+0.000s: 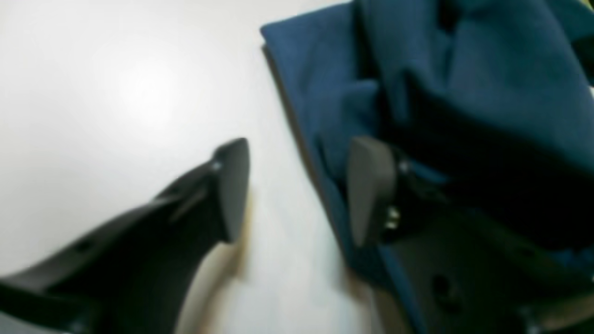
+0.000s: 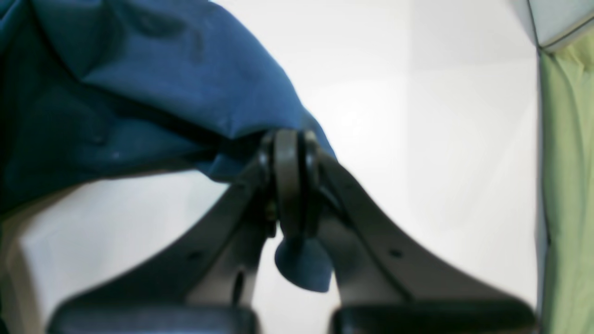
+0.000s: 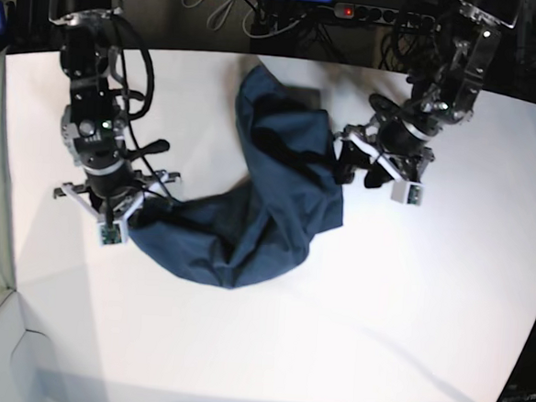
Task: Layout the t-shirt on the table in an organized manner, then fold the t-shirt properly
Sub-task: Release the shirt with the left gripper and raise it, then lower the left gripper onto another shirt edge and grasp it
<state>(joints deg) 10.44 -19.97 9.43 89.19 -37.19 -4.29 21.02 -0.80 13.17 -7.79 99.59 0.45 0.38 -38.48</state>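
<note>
Black fingers [image 1: 232, 190] of the left gripper [image 1: 297, 190] are standing apart, one over bare table [image 1: 116, 93], the other above the t-shirt [image 1: 464, 69], so the cloth's straight edge is running between them, unpinched. Across the table, the right gripper [image 2: 290, 185] is clenching a corner of the same shirt. In the base view the t-shirt [image 3: 269, 192] is lying bunched in a curve between both arms, so spreading it likely means pulling its ends apart.
</note>
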